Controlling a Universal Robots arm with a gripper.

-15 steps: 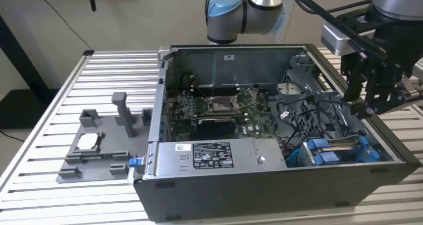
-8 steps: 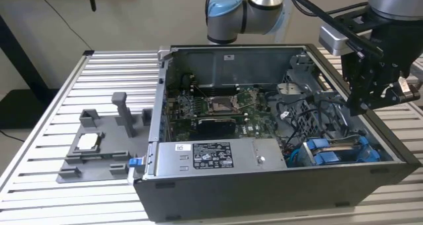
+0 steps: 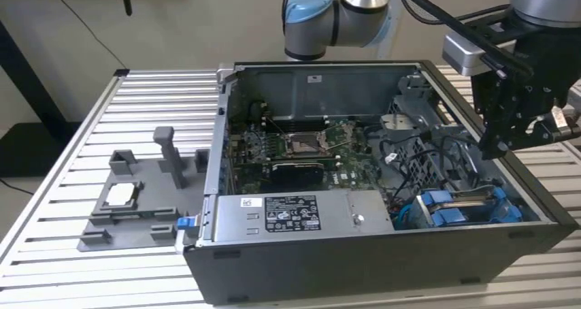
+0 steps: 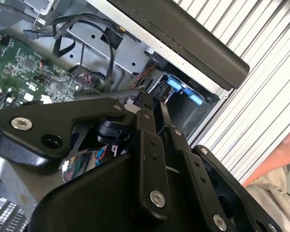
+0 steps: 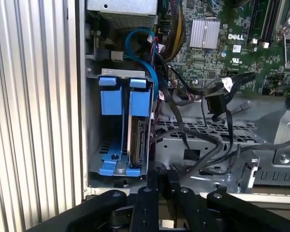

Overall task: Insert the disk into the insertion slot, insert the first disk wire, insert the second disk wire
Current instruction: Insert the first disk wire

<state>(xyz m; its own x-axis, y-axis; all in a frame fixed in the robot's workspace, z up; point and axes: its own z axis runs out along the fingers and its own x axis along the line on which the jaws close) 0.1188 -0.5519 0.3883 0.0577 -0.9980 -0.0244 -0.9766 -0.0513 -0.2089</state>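
We saw the open computer case (image 3: 382, 268) standing on the slatted table (image 3: 154, 98), toward the table's edge on the exterior view's right. In the case's near corner on that side sat the grey drive cage with blue fittings. Its insertion slot (image 5: 118, 72) already held the disk (image 5: 137, 137), which stood on edge in its blue carrier frame (image 5: 139, 101). The bay beside it (image 5: 110, 130) held just a blue fitting.

Along the case's near edge lay the grey power-supply box (image 3: 290, 217), with the green motherboard (image 3: 309, 145) behind it. A grey fixture tray (image 3: 136, 214) rested near the table's edge on the exterior view's left, with a small silver-and-white piece (image 3: 121, 195) in it.

The gripper (image 5: 165, 170) hung above the cage side of the case. Its fingers were drawn together and held a black wire between them.

A blue cable (image 5: 147, 48) looped over the cage, and black wires (image 5: 217, 104) with loose connectors sprawled across the perforated metal beside it. We could not tell whether any wire reached the disk's sockets, because the cage wall and the cable tangle hid that end. The gripper's own black body covered much of both wrist views. Part of a person (image 4: 280, 150) was cut off at the edge of the second wrist view.
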